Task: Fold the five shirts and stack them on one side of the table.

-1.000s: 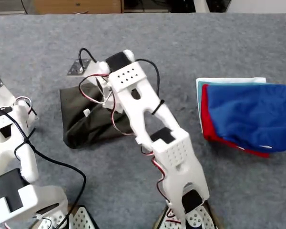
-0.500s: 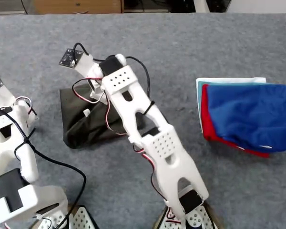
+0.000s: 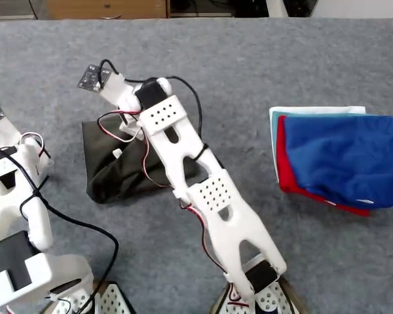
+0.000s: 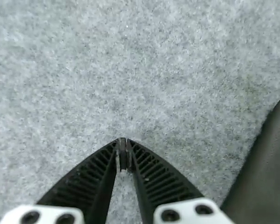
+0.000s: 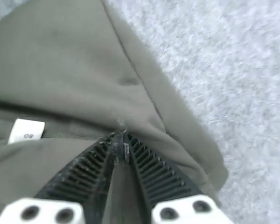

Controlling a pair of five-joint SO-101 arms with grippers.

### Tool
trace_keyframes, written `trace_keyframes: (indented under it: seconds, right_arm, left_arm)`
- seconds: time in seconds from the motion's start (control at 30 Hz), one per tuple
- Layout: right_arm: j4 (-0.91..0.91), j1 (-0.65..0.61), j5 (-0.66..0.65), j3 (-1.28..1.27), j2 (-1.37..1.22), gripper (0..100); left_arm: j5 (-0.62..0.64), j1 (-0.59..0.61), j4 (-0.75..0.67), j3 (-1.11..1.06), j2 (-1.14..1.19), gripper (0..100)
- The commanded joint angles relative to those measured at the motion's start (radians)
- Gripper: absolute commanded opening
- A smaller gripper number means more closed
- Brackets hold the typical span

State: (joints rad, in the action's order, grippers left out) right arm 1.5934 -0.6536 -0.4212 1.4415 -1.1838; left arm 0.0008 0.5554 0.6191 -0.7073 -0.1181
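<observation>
Over the dark shirt (image 3: 114,173), which lies crumpled and half folded on the grey bench (image 3: 262,65), the right arm stretches out with its wrist above the shirt's far edge. The right hand (image 5: 122,140) is closed, its tips meeting at a ridge of bunched cloth near the white label. It isn't pinching that fold, though whether the tips touch the cloth is hard to make out. The left hand (image 4: 122,144) is closed on nothing, over bare bench just beside the shirt's edge. Well apart from the shirt, toward the other side of the bench, sits the stack (image 3: 334,160) of folded shirts, blue on top with red and pale ones under it.

By my reading, four shirts are done and this one is mid-fold.

The main risk is the right hand. A shallow pinch on a ridge could slip free as the arm pulls, and the fold would flop open. Tips that press too hard would drag the whole shirt along the bench. Nothing pins the shirt, since the left hand is off it, so sliding seems likely. Loose wires on the right arm hang close to the cloth and could snag it.
</observation>
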Motion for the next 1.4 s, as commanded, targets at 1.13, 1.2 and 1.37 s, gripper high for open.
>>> trace_keyframes:
  seconds: [1.13, 1.2, 1.37]
  right_arm:
    - [0.193, 0.027, -0.038, -0.160, 0.140, 0.3]
    - [0.193, 0.027, -0.038, -0.216, 0.209, 0.3]
    - [0.193, 0.031, -0.038, -0.469, 0.343, 0.2]
  left_arm:
    - [0.000, -0.006, -0.012, 0.020, -0.005, 2]
    - [0.000, -0.006, -0.014, 0.020, -0.005, 2]
    - [0.000, -0.005, -0.014, 0.021, -0.005, 2]
